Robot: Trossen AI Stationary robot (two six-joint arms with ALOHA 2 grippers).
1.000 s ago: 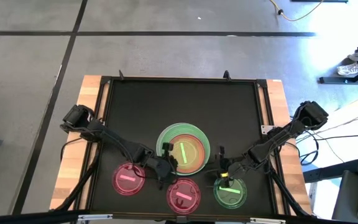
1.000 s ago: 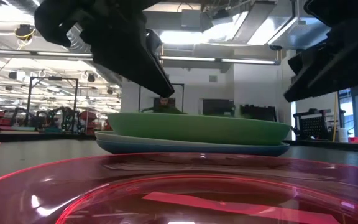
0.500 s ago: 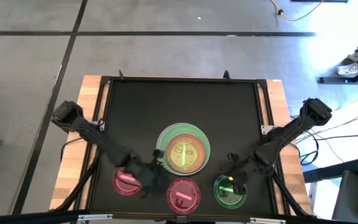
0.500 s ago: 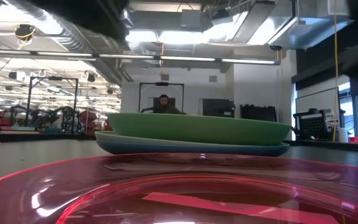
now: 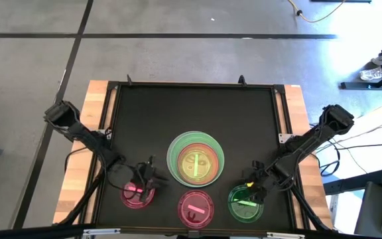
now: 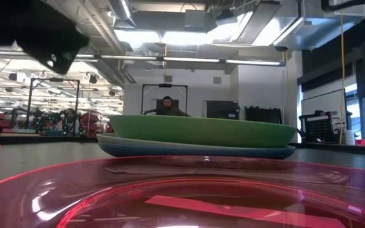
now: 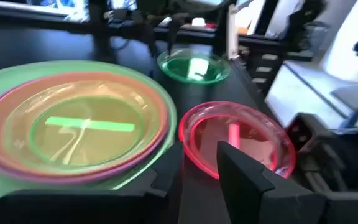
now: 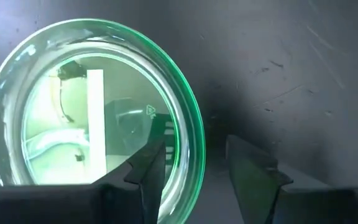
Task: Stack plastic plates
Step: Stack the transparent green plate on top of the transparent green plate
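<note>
A stack of plates [image 5: 195, 159] sits mid-table: large blue and green plates [image 6: 195, 130] below, a translucent yellow one with a bar mark [image 7: 82, 124] on top. Two pink translucent plates [image 5: 136, 194] [image 5: 196, 207] and one green translucent plate [image 5: 245, 204] lie flat near the near edge. My left gripper [image 5: 146, 175] hovers open above the left pink plate, with nothing between its fingers [image 7: 201, 168]. My right gripper [image 8: 197, 171] is open, low over the green plate [image 8: 92, 112]. One finger stands inside the plate's rim [image 8: 194, 140] and one outside it.
The black mat [image 5: 191, 113] covers the table inside a raised frame [image 5: 111, 119], and its far half is bare. The middle pink plate [image 6: 182, 196] fills the low view's foreground. A person [image 6: 167, 106] sits far behind the table.
My left gripper has drawn away from the stack's near-left side and moved toward the table's left, ending over the left pink plate. My right gripper has shifted a little toward the near right, over the green translucent plate. The plates have stayed put.
</note>
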